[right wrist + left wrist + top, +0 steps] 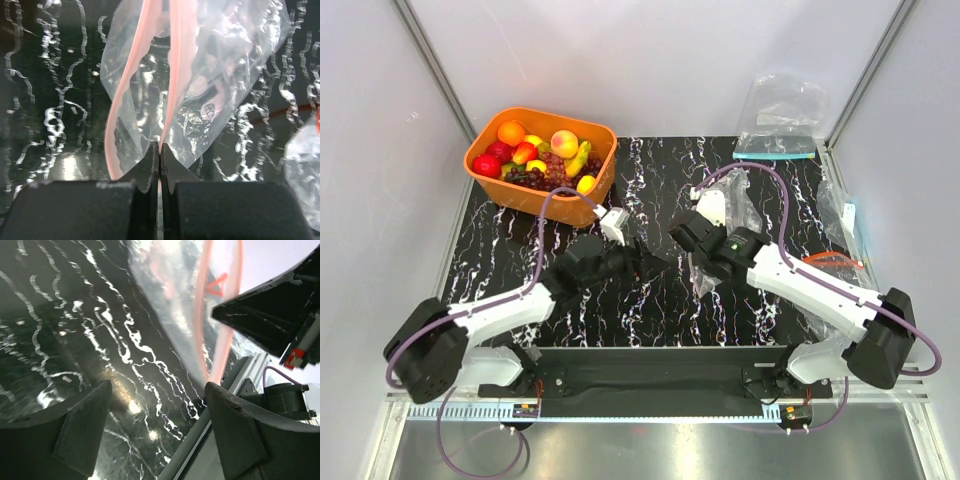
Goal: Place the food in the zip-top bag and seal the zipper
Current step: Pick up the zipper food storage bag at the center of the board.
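Note:
The zip-top bag (708,278) is clear and crinkly, and it lies mid-table. My right gripper (690,246) is shut on one lip of its pink zipper (177,60). The right wrist view shows the jaws (160,150) pinching that strip, while the other lip bows away to the left, so the mouth gapes. My left gripper (655,264) is open and empty just left of the bag, well above the table. In the left wrist view the bag (170,295) and zipper (200,315) lie ahead of the gripper (157,410). The food sits in the basket: an orange (511,132), a red fruit (487,165) and a peach (564,143).
The orange basket (602,172) stands at the back left and also holds a banana bunch (579,158) and dark grapes (535,178). A clear bag with a teal strip (777,153) lies at the back right. Another clear bag (840,225) lies at the right edge.

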